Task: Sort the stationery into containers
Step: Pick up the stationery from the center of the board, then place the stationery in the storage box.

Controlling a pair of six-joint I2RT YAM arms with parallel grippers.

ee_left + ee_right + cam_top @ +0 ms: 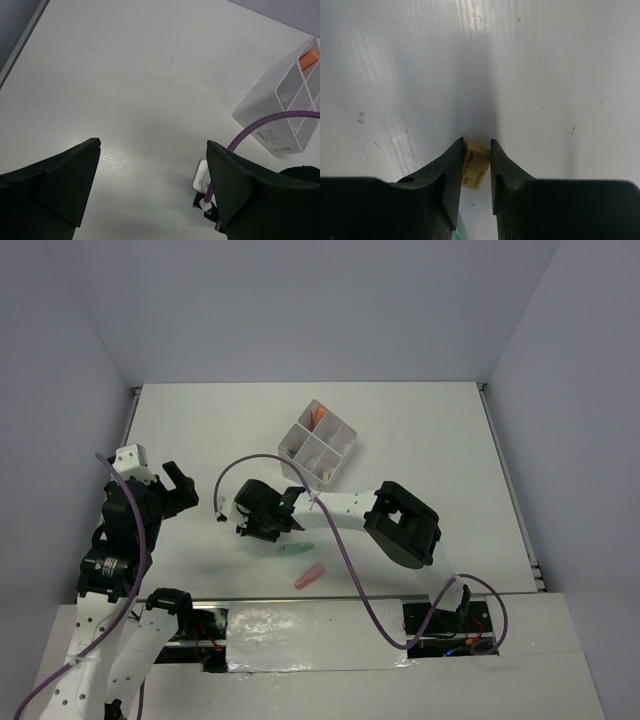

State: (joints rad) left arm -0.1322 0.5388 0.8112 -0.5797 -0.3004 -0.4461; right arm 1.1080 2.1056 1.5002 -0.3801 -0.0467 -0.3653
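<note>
The divided box (317, 443) stands behind and right of the right gripper (477, 145), an eraser (475, 167) between its fingers; before them, the farther marker (297, 549) lies behind the nearer marker (310, 576).

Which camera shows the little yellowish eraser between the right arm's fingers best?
The right wrist view: the eraser sits up close, pinched between the right gripper's fingers, its printed label visible. In the top external view the gripper hides it. The left wrist view does not show it clearly.
</note>
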